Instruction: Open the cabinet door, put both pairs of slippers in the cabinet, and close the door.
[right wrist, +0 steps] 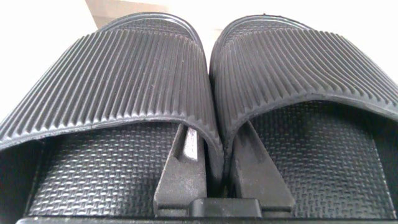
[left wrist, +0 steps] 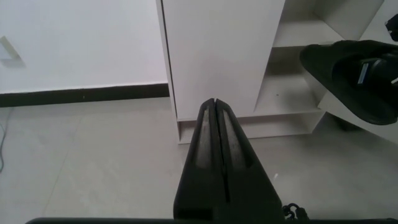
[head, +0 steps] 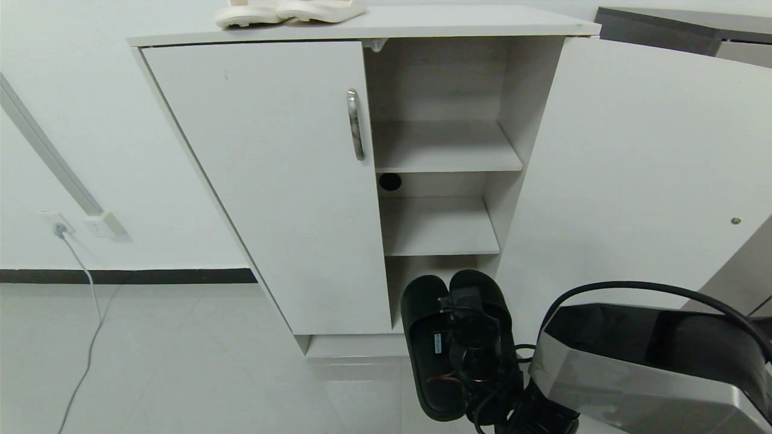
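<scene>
While the jaws of the right gripper pinch the black slippers by their touching ribbed straps, the pair hangs before the open cabinet, low down. They look light and rubbery (inner straps seem the surest hold). The left gripper has its jaws closed, empty.

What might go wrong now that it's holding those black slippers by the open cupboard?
The right jaws pinch only the inner strap edges of the black slippers, so one might slip free. The pair hangs close to the open door and the edge of the lower shelf; a toe may catch on either going in.
</scene>
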Tool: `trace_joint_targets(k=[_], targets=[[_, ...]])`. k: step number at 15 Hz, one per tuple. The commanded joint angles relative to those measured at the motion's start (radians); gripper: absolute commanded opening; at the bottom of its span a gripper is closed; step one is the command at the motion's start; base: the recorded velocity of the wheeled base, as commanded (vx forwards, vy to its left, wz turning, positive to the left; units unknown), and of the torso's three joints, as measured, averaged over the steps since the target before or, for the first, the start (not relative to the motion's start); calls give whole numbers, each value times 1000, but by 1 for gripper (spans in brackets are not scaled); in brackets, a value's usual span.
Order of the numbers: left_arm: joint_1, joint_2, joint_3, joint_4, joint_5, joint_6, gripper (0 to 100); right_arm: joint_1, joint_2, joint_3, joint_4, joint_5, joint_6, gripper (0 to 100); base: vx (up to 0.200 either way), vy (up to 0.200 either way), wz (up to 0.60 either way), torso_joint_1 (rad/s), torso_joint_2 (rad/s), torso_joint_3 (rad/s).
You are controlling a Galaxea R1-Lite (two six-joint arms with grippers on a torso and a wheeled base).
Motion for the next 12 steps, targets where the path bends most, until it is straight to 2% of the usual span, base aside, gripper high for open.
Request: trace_joint_targets(k=[1,5,12], targets=[[0,2,0,0,-1,0,0,0,6,1,-1,0,-1,0,0,0,0,0,0,0],[0,2,0,0,-1,-1,0,-4,-1,-1,-2,0,-3,0,0,0,0,0,0,0],[0,2,0,0,-1,0,0,-12,0,-7,-1,0,-3,0,200,0,0,2,2,3]])
